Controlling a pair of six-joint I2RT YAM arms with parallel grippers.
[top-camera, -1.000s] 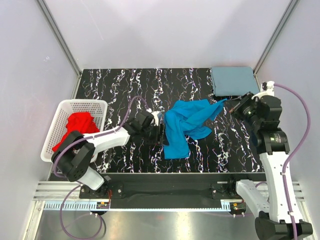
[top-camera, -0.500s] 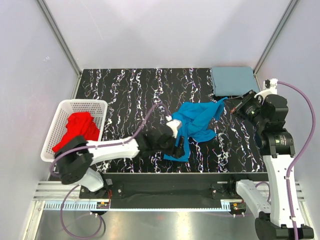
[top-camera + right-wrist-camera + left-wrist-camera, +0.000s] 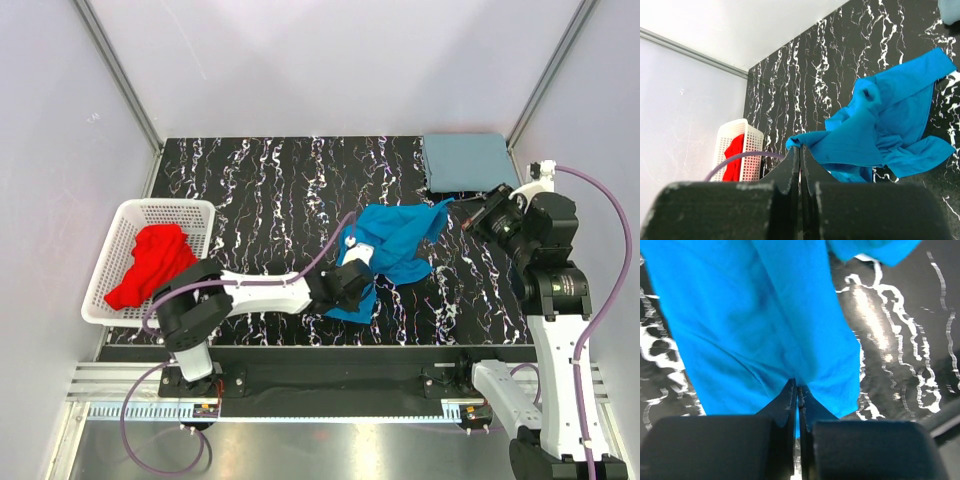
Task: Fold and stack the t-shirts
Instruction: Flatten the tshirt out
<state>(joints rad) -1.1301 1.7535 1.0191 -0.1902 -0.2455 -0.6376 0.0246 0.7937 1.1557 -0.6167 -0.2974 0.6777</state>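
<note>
A bright blue t-shirt (image 3: 392, 240) lies bunched on the black marbled table (image 3: 260, 190), right of centre. My left gripper (image 3: 352, 290) is shut on its near lower edge; in the left wrist view the blue t-shirt (image 3: 760, 325) runs into the closed left gripper (image 3: 798, 388). My right gripper (image 3: 470, 210) is shut on the shirt's far right corner, held up off the table; in the right wrist view the blue t-shirt (image 3: 880, 130) hangs from the right gripper (image 3: 800, 148). A folded grey-blue t-shirt (image 3: 466, 161) lies at the back right corner. A red t-shirt (image 3: 155, 262) fills the basket.
A white lattice basket (image 3: 129, 213) stands at the table's left edge, also seen as the basket (image 3: 751, 142) in the right wrist view. Grey walls enclose the table on three sides. A purple cable (image 3: 300, 265) arcs over the left arm.
My left gripper moved right to the blue shirt's near edge and shut on it, having been open. The shirt's lower part has drawn in. The right gripper has hardly moved.
</note>
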